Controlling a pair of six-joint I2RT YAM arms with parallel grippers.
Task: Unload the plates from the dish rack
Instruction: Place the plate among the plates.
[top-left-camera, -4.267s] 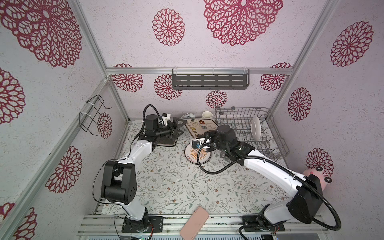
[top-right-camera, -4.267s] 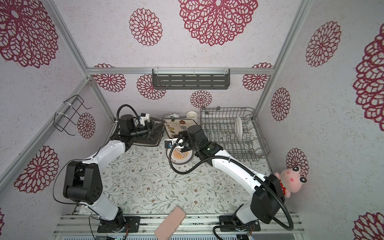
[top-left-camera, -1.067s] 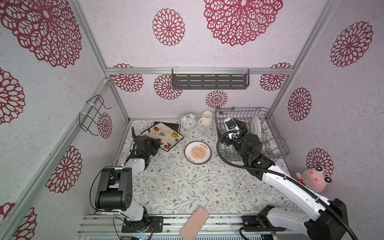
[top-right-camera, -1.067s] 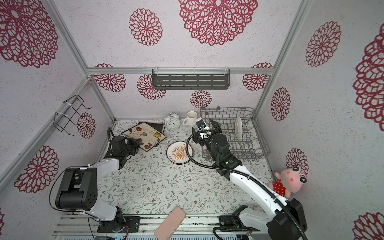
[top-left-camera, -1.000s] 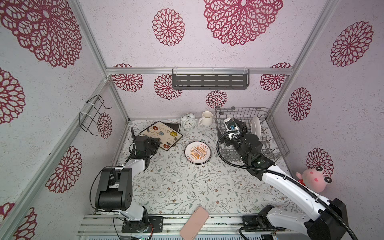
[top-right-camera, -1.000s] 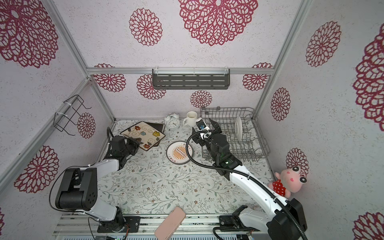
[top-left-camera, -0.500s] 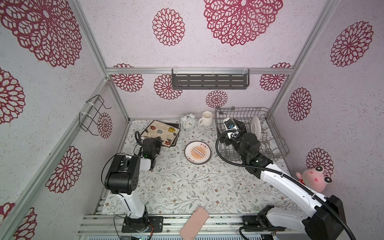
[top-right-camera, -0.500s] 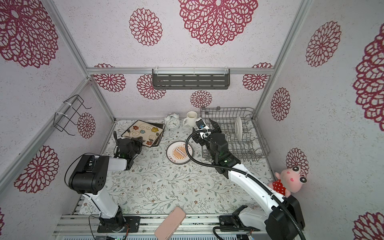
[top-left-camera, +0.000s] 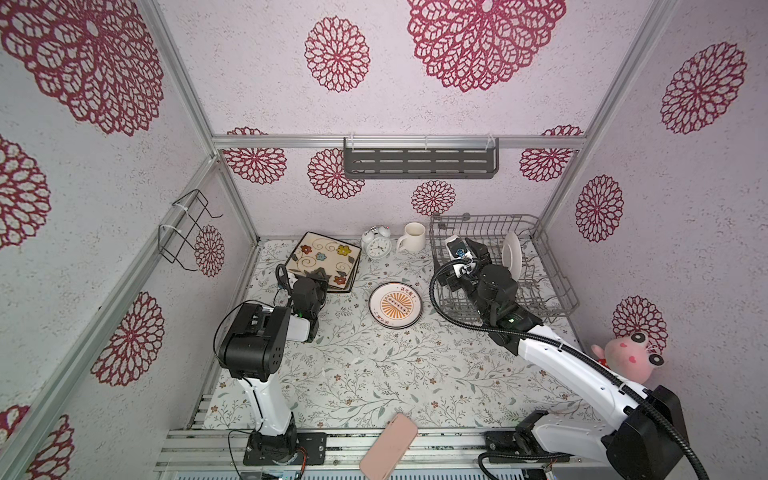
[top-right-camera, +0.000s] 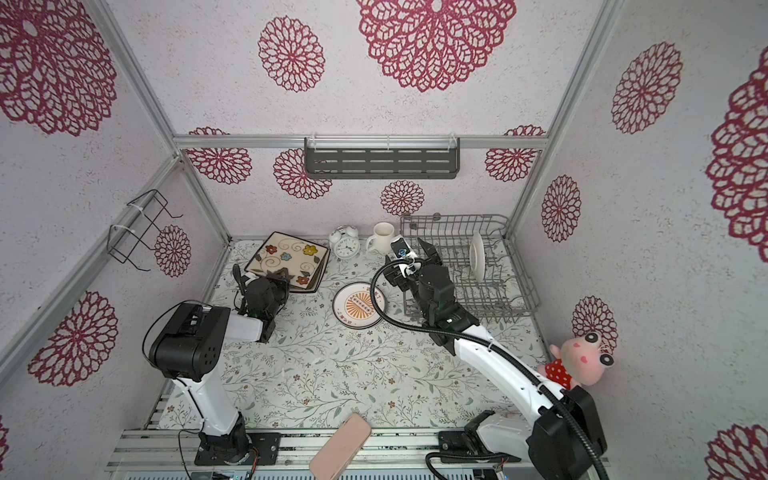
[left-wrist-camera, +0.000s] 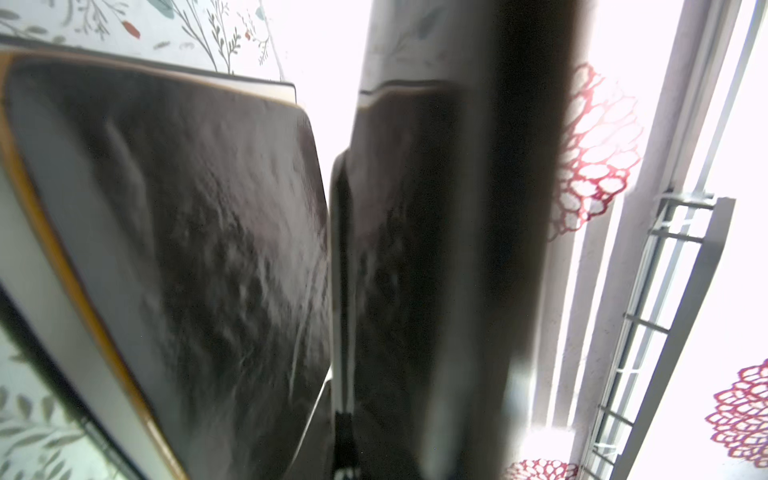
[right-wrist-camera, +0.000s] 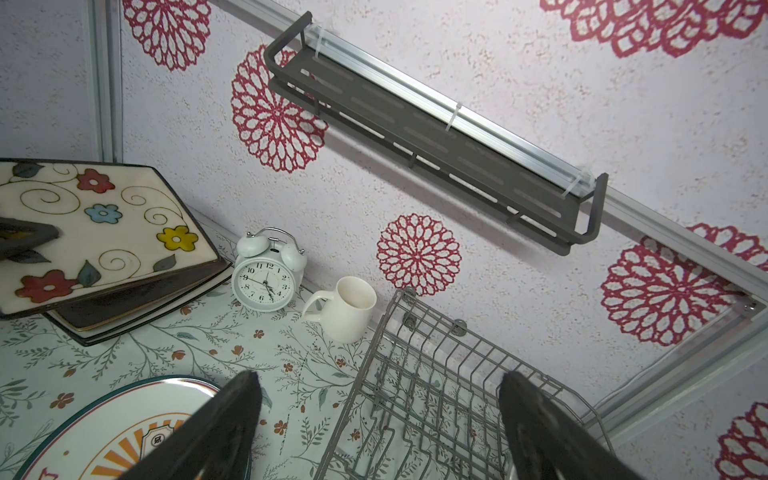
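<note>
**Near zone.** The sunburst plate lies flat and face up on the table, just left of the dish rack. We note a dark rim, orange rays and a central emblem. The red lettering at its far rim is too small to read.

**Middle zone, left.** The left gripper is clamped on the near edge of the flower-patterned plate. This square cream plate faces up and is tilted. Its gripped edge is raised, and its far side rests on the stack of square plates. One corner points toward the back wall.

**Middle zone, right.** The right gripper hangs over the left part of the rack, jaws spread wide and empty.

**Far zone.** One round white plate stands on edge among the prongs at the rack's far right. One broad side is turned toward the right gripper. Against the back wall we find the alarm clock, dial numbered 1 to 12. Beside it is the white mug, handle toward the clock.
</note>
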